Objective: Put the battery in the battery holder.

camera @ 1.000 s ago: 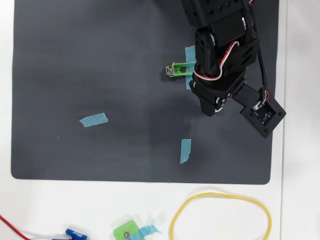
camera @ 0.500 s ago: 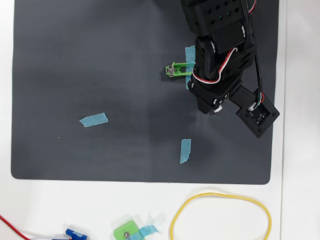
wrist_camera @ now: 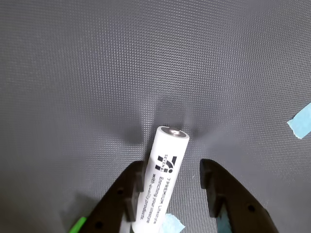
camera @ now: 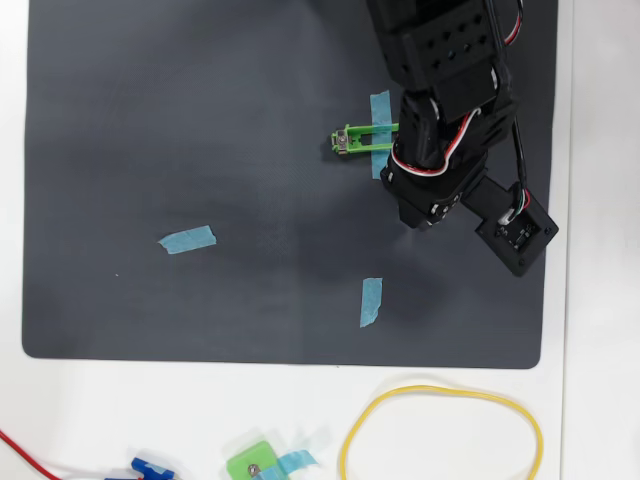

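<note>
In the wrist view the white battery (wrist_camera: 167, 155) with black print stands tilted between the two black fingers of my gripper (wrist_camera: 171, 167). It leans on the left finger (wrist_camera: 131, 182). A clear gap separates it from the right finger (wrist_camera: 214, 184), so the gripper is open. A green sliver (wrist_camera: 77, 225) shows at the bottom edge left of the left finger, and blue tape just right of the battery's lower end. In the overhead view the green battery holder (camera: 352, 140) lies on the black mat (camera: 150, 120). Its right part, the battery and the fingers are hidden under the arm (camera: 440, 130).
Loose blue tape strips (camera: 187, 239) (camera: 371, 302) lie on the mat. Off the mat near the front are a yellow cord loop (camera: 440, 430), a small squarish green block (camera: 252, 465) and a red wire (camera: 30, 455). Another tape strip (wrist_camera: 301, 121) shows in the wrist view.
The arm's head has shifted slightly down and turned, and a bit more of the holder's right end shows. The holder and the tape strips have not moved.
</note>
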Action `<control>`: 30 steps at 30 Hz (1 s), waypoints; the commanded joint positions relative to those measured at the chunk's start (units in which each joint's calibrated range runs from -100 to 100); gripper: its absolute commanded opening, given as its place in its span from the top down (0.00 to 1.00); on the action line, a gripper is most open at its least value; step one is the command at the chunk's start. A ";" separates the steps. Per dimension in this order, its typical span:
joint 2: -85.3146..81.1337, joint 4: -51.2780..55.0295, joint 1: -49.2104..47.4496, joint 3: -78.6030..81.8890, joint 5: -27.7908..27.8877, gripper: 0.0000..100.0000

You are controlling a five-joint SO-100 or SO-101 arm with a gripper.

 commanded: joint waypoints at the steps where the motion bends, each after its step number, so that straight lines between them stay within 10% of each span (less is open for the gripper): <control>1: 0.73 0.10 -0.07 -3.87 0.17 0.90; 30: 6.28 0.10 3.05 -5.98 0.22 0.91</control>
